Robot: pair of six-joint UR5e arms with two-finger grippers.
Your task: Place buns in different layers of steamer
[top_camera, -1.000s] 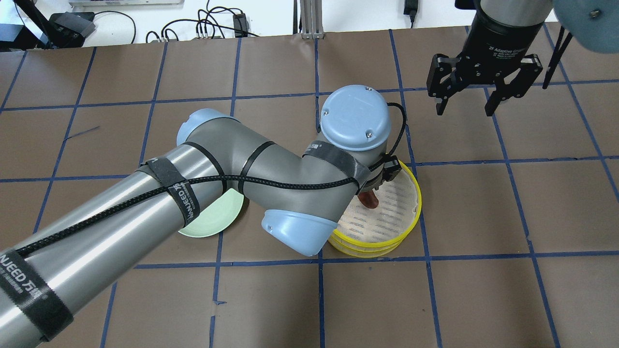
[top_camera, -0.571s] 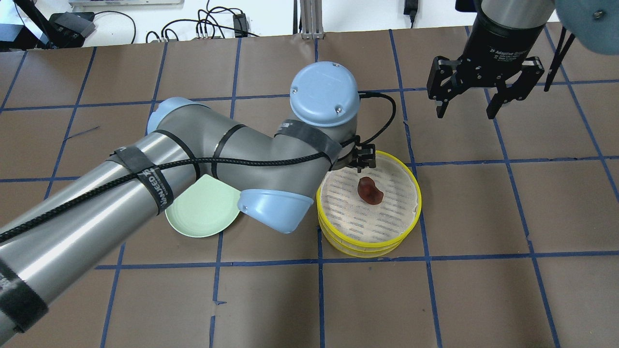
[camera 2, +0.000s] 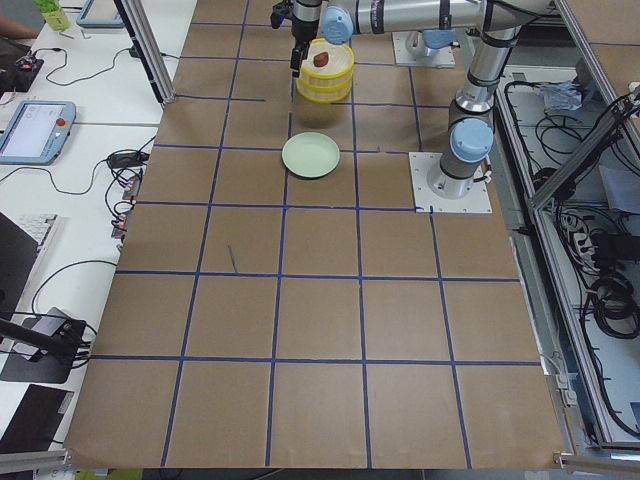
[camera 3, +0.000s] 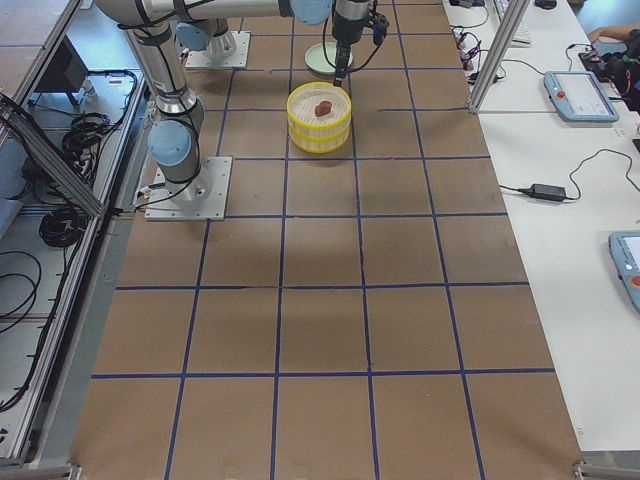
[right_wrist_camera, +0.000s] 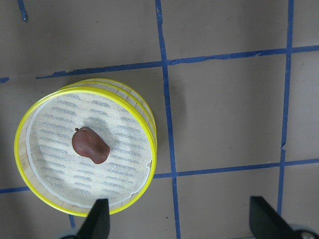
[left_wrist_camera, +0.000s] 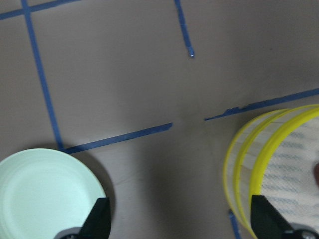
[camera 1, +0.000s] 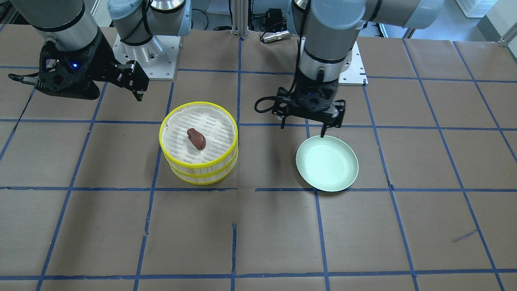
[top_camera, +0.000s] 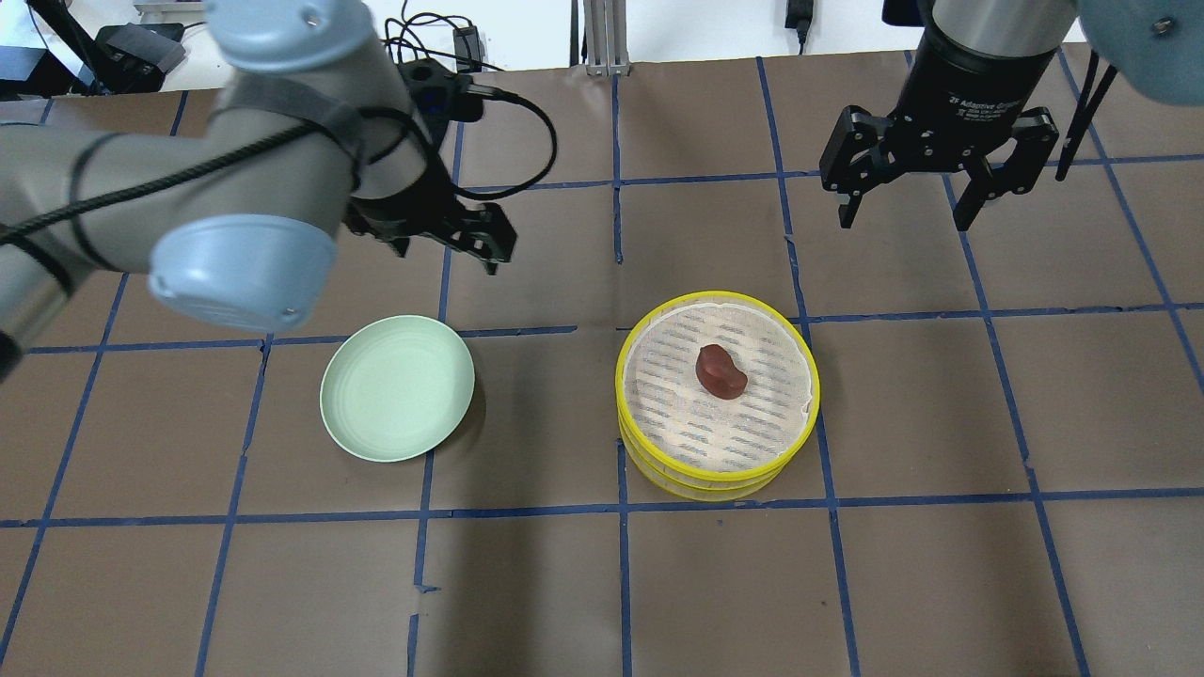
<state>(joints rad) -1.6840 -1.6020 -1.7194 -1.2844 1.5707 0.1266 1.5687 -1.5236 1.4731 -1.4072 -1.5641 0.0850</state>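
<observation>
Currently I record the steamer (camera 1: 200, 170) as the nearest item on the table (top_camera: 941, 583), its two yellow-rimmed tiers stacked and upright. On the white liner (top_camera: 696, 428) of the top tier, close to its centre, lies the brown bun (top_camera: 720, 371), apart from both grippers. The lower tier is covered by the upper one, so I cannot tell what it holds. Level with the steamer and well apart on its left, a pale green plate (top_camera: 396, 387) sits flat on the table. Farther out, the left gripper (camera 1: 309, 126) hangs raised on the steamer's left, over toward the plate. Its wrist view takes in the plate's edge and the steamer's edge, and its fingers are spread wide and empty. Farthest, beyond the steamer and to its right, the right gripper (top_camera: 903, 223) hangs high over the table, fingers likewise spread apart and empty.
</observation>
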